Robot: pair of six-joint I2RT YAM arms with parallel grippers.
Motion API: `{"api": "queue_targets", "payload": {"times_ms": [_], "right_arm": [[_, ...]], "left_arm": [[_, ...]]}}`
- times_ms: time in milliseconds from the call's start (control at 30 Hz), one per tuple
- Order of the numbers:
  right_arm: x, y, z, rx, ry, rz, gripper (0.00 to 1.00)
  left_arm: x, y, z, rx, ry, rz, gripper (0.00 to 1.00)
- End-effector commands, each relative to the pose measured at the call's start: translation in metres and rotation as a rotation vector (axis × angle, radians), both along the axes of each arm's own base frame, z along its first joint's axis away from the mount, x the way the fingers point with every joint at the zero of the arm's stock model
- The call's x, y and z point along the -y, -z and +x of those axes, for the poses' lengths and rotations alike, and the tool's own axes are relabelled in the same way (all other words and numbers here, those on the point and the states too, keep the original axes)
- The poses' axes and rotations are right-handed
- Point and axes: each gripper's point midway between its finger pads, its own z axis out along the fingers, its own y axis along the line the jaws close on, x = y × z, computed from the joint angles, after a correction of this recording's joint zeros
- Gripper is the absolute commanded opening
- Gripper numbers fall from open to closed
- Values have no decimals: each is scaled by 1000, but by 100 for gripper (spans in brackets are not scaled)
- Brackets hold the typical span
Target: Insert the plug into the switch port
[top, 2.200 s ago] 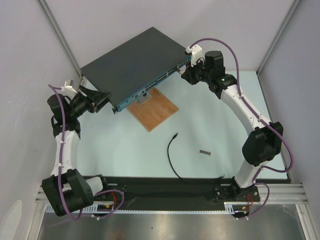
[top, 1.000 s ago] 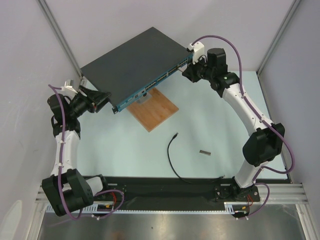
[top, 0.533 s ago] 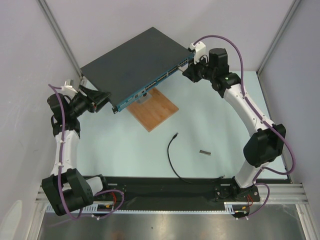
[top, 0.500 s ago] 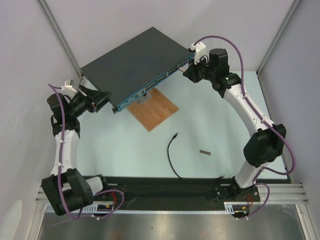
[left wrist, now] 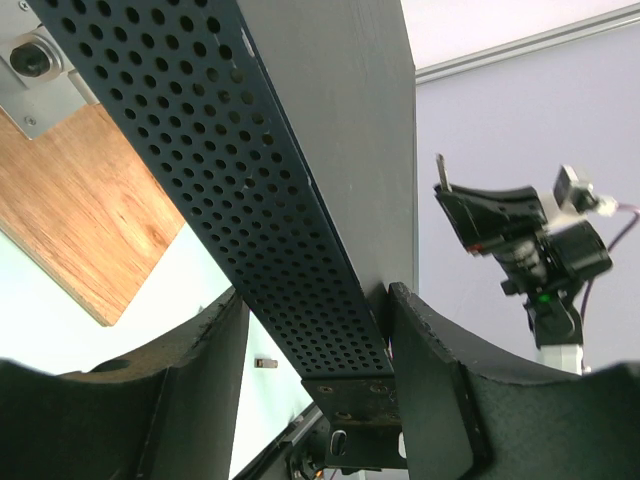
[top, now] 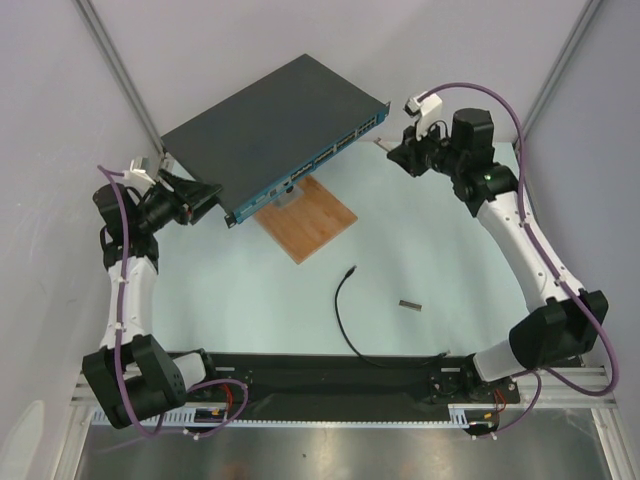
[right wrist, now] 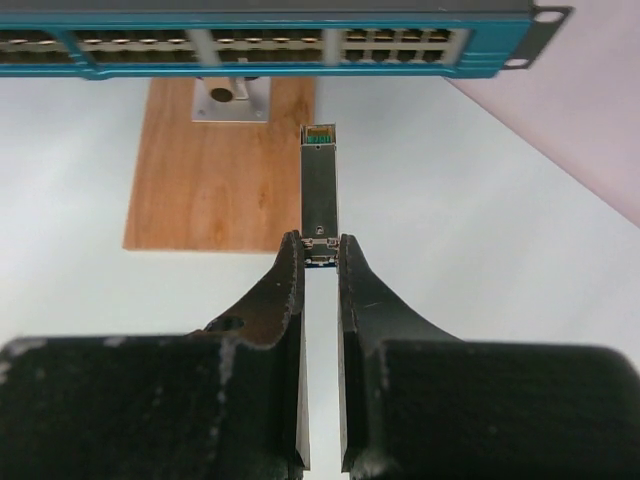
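A thin black cable lies loose on the table; neither gripper touches it. The switch [top: 270,115] is a flat dark-grey box whose teal front strip carries the row of ports [top: 322,158] [right wrist: 250,45]. My left gripper [top: 213,190] [left wrist: 318,295] is shut on the box's left end, one finger on each face. My right gripper [top: 397,152] [right wrist: 319,250] is shut on the tail of the plug, a short grey metal piece [right wrist: 319,185]. That piece points at the strip's right end, a short gap away.
A brown wooden board [top: 308,217] [right wrist: 200,170] lies under the switch's front, with a small metal bracket [right wrist: 232,98] on it. A second short grey metal piece [top: 409,303] rests right of the cable. Walls close in at the back and both sides.
My right arm has drawn back to the right, away from the switch's right corner, still carrying the grey metal piece. The left arm, the switch and the cable have not moved.
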Motion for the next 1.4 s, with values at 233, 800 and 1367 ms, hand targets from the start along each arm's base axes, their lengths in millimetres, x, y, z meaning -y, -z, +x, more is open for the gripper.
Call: {"api": "queue_targets", "payload": {"times_ms": [233,800,1367], "right_arm": [[-31,-13,-27,18,-13,100,0],[-35,13,12,140,58,70,0],[-43,0,44,204,53,48,0]], "left_arm": [[16,-9,-10,134,80,72,0],[32,17,-37,81,211,30,0],[27,6,-23,74,190,51,0]]}}
